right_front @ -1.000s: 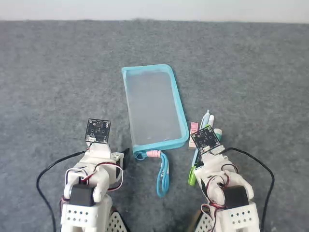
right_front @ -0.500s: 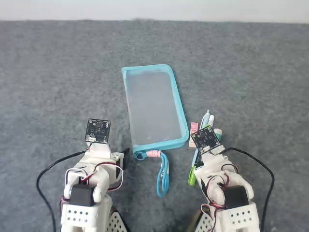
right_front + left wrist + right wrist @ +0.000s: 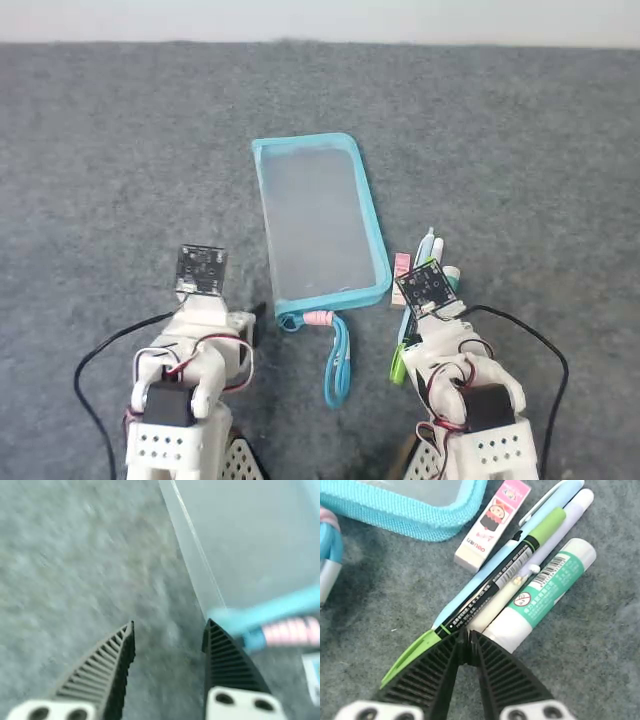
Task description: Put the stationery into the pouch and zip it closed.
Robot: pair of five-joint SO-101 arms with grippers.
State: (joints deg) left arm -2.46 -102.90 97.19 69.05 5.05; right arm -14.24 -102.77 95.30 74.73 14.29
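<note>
A clear pouch (image 3: 320, 220) with a teal zip border lies flat mid-table; its pink zip pull (image 3: 318, 319) and blue strap (image 3: 340, 365) trail from the near corner. My left gripper (image 3: 170, 625) is open just above the carpet, beside the pouch's (image 3: 250, 540) near corner and the pink pull (image 3: 292, 632). The stationery lies bundled right of the pouch: an eraser (image 3: 492, 525), a blue pen (image 3: 540, 510), a green-and-black marker (image 3: 490, 587), a cream-and-lilac pen (image 3: 572, 510) and a glue stick (image 3: 545, 592). My right gripper (image 3: 468, 632) is shut, its tips over the near ends of the pens.
Grey carpet (image 3: 120, 150) covers the whole table, with a pale wall strip at the far edge. Both arm bases (image 3: 180, 420) stand at the near edge, each with a black cable looping beside it.
The left arm's wrist has shifted slightly. The right arm, the pouch and the stationery have stayed put.
</note>
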